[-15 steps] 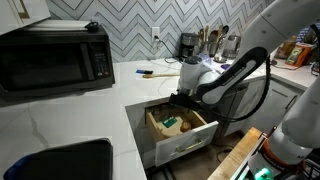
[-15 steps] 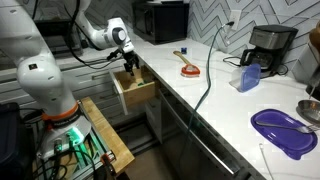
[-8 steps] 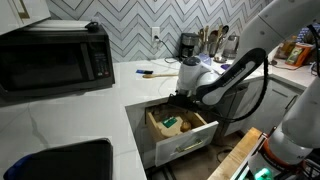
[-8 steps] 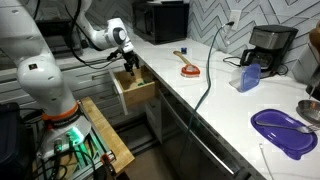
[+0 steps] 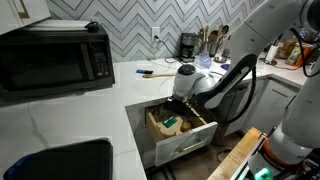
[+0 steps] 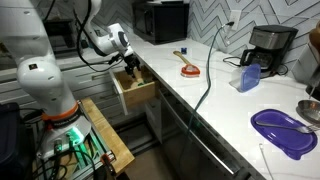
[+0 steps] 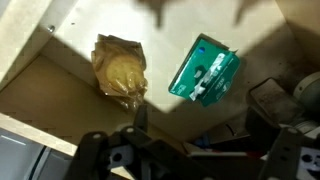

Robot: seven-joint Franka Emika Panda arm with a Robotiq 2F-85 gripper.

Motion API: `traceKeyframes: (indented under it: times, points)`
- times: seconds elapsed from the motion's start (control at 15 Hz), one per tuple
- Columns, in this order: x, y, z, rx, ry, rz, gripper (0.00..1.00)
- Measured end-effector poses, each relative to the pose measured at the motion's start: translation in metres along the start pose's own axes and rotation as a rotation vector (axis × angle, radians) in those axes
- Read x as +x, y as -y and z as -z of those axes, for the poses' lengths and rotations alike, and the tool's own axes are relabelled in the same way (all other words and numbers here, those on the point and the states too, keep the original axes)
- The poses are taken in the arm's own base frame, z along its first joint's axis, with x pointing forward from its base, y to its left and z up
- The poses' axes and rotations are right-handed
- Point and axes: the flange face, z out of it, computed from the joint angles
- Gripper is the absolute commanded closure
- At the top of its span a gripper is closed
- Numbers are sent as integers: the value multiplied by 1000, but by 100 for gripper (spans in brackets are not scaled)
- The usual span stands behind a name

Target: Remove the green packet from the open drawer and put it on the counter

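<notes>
The green packet (image 7: 203, 70) lies flat on the light wooden floor of the open drawer (image 7: 60, 45), beside a yellow-brown bag (image 7: 120, 68). In an exterior view the green packet (image 5: 171, 123) shows inside the drawer (image 5: 190, 140), which is pulled out below the white counter (image 5: 100, 110). My gripper (image 7: 200, 125) hangs open and empty just above the drawer, its dark fingers framing the space near the packet. It also shows over the drawer in both exterior views (image 5: 180, 102) (image 6: 128, 64). The drawer (image 6: 137, 95) and counter (image 6: 220, 100) appear there too.
A black microwave (image 5: 55, 60) and a black tray (image 5: 70, 160) sit on the counter. A red-and-white tool (image 6: 187, 68), a coffee maker (image 6: 268, 45), a blue item (image 6: 248, 78) and a purple plate (image 6: 285, 130) stand further along. A wooden cart (image 6: 100, 135) is beside the drawer.
The arm has shifted slightly over the drawer. The gripper stays open and the green packet has not moved.
</notes>
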Motion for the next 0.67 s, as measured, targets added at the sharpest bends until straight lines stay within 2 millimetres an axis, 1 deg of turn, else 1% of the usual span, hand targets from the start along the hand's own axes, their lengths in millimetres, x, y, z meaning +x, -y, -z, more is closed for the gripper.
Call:
traceKeyframes:
  times: [0.4,0.47,0.53,0.6,0.67]
  points:
    - [-1,8,-32,50,-42,16,0]
    - [-2,9,-38,56,-48,19,1]
    - [-2,10,-43,63,-55,23,12]
    - [-3,12,-48,69,-60,26,17]
    - [-5,14,-52,78,-65,28,26]
